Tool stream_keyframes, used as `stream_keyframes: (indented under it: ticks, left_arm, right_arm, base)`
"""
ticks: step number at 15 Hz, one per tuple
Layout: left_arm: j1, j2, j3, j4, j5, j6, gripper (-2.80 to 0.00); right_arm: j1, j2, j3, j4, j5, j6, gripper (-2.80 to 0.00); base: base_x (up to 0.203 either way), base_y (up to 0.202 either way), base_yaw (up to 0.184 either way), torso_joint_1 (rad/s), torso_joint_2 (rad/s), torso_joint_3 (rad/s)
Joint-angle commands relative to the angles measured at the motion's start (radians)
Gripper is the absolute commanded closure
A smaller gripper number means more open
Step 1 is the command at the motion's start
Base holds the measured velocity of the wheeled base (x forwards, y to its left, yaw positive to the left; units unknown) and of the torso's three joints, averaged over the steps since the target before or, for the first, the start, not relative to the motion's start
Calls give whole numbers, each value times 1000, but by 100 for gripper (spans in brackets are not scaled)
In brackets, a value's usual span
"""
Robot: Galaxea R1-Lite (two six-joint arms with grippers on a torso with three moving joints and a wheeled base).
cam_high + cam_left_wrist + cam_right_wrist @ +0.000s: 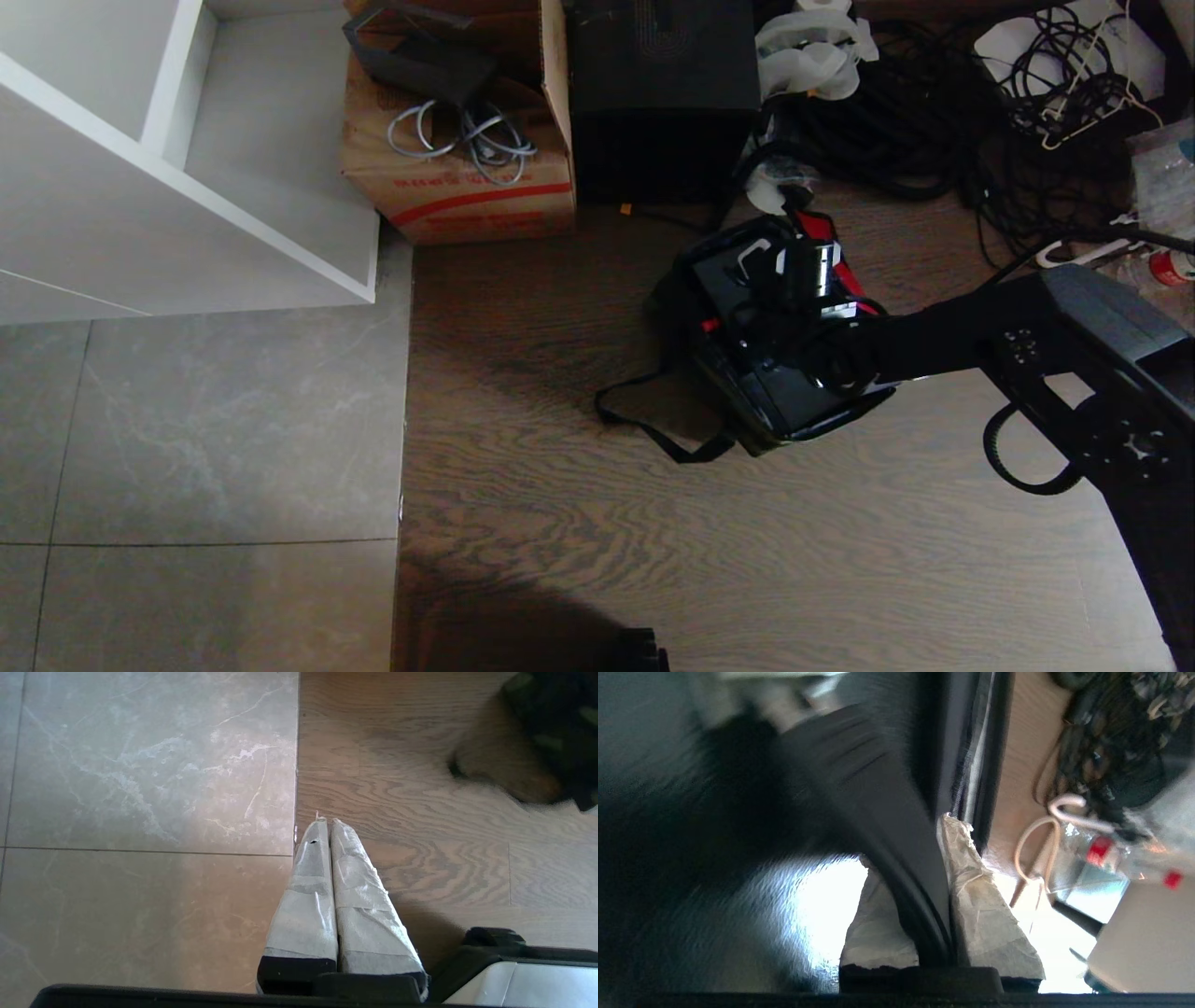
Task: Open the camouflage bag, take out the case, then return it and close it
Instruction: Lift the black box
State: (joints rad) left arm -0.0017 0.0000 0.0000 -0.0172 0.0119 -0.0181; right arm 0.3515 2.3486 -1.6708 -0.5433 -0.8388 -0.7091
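While the left gripper (327, 826) hangs idle over the seam between grey tile and wood floor, its taped fingers (308, 891) pressed together with nothing between them, the right arm reaches in from the right edge of the head view toward the camouflage bag (747, 411). The bag lies open on the wooden floor just right of the frame's centre, its red lining (845, 271) showing along the upper right edge and its black shoulder strap (653, 434) trailing out toward the lower left. The case (747, 280) sits in the open bag, its black face and a silver bracket (752, 257) visible at the upper part. In the right wrist view the right gripper (924, 858) is clamped on a black curved bar (906, 868), which runs between the two taped fingers (985, 905); the blur hides whether this bar is the case's handle. Above the bag in the head view stand a plain black box (663, 93) and, to its left, a brown cardboard carton (457, 177) holding grey cables. A tangle of black cables (896, 131) fills the upper right, and a white shelf unit (177, 159) occupies the upper left.
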Motion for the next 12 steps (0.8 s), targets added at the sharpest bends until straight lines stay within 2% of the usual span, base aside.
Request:
stream_keyframes:
  ticks: [1,12]
  left_arm:
    - [0,0,9,0,0,0,0]
    - [0,0,11,0,0,0,0]
  right_arm:
    - [4,-31,-2,-2,-2,-7,0]
    - [65,-377,-39,144,1,-46,0]
  base:
    - [0,0,0,0,0,0]
    - [0,0,0,0,0,0]
